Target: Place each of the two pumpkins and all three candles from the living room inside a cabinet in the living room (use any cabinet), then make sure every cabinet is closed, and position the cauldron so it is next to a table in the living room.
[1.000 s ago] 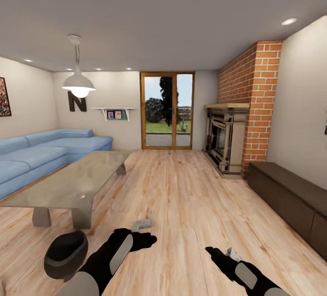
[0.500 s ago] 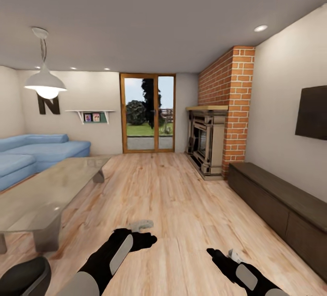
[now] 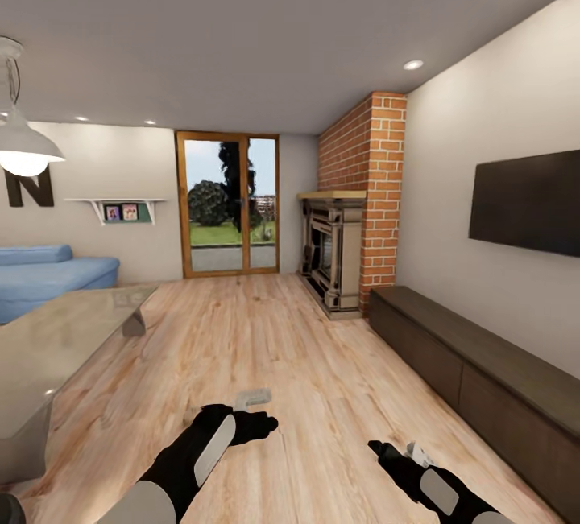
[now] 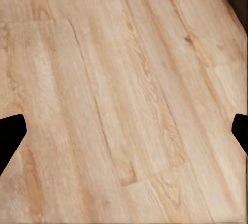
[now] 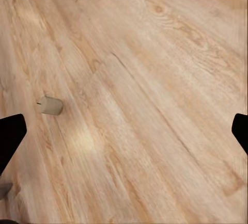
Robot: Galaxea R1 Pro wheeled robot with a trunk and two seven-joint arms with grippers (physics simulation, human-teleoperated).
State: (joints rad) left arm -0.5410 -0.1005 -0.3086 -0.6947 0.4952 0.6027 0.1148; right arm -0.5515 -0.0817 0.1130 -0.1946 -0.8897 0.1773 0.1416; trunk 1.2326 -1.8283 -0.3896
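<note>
- Right wrist view: a candle [image 5: 50, 105] stands upright on the wooden floor [image 5: 155, 79], alone, between the spread fingers of the right pincer [image 5: 124, 131].
- Left pincer [image 4: 124, 131] is spread wide over bare floor, holding nothing.
- Head view: the cabinet [image 3: 475, 371] runs along the right wall, fronts shut.
- Grey table [image 3: 48, 347] stands at the left, a blue sofa [image 3: 48, 274] behind it.

Pale grained wood floor [image 3: 282, 347], slight sheen; glossy grey reflective table [image 3: 48, 339]; matt dark brown wood cabinet [image 3: 483, 363]; rough red brick chimney [image 3: 362, 186]; matt beige candle [image 5: 50, 105].
</note>
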